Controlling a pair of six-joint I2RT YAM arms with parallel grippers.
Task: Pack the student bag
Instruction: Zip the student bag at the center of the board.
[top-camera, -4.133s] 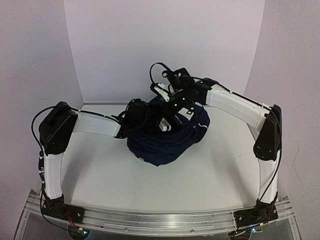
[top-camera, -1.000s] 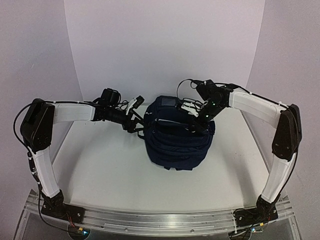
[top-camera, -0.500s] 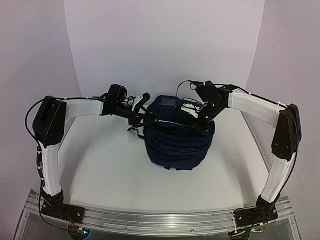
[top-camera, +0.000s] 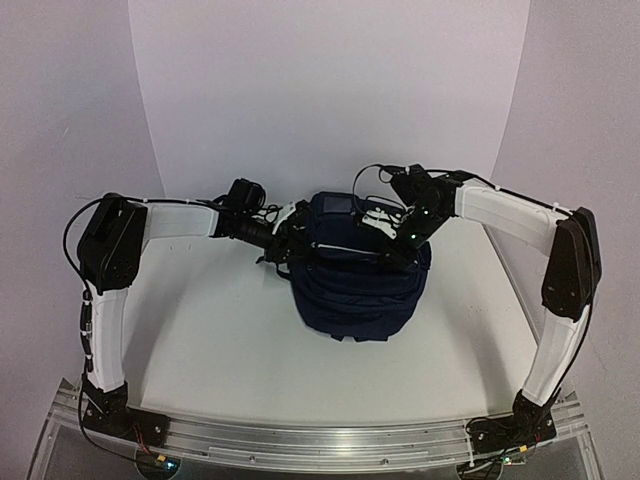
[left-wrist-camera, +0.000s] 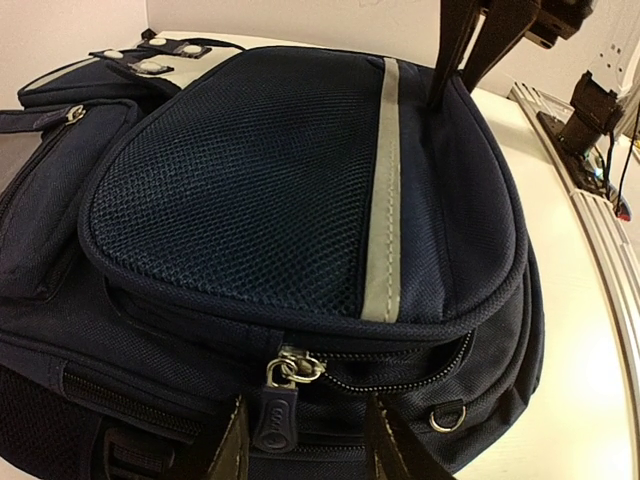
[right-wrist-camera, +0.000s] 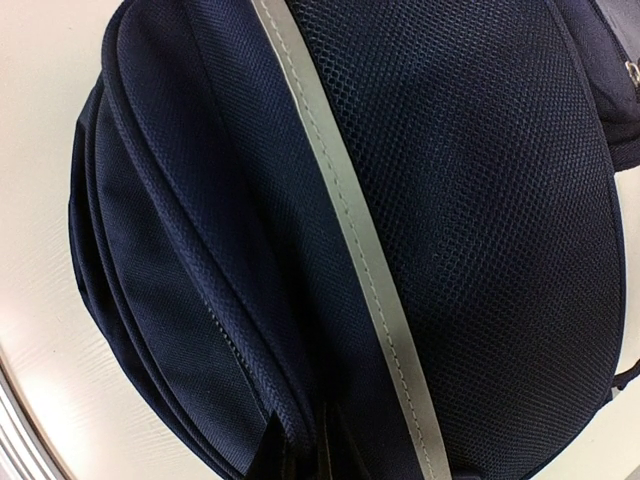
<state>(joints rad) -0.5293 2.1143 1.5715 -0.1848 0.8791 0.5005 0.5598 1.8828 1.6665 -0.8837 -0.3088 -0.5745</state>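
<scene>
Nearest me, the aluminium rail (top-camera: 320, 436) carrying both arm bases runs along the front edge of the counter (top-camera: 200, 350). Beyond it lies a broad stretch of bare white surface, widest at the front and on the left. The student bag (top-camera: 350, 290) sits toward the back, a little right of centre, its rounded lower edge facing the rail. There is a narrower strip of room between it and the counter's right edge. The left pincer (left-wrist-camera: 305, 445) reaches in low against the bag's left side. Its fingers stand partly apart, one on each side of a dark zip pull (left-wrist-camera: 278, 415) below the mesh pocket's piped rim, the right finger clear of it. The right pincer (right-wrist-camera: 302, 455) comes down on the bag's upper right, closed tight, with the pocket's piped edge pinched at its tips just beside the pale stripe (right-wrist-camera: 350, 240). Behind the bag the curved white backdrop (top-camera: 330, 90) rises close.
</scene>
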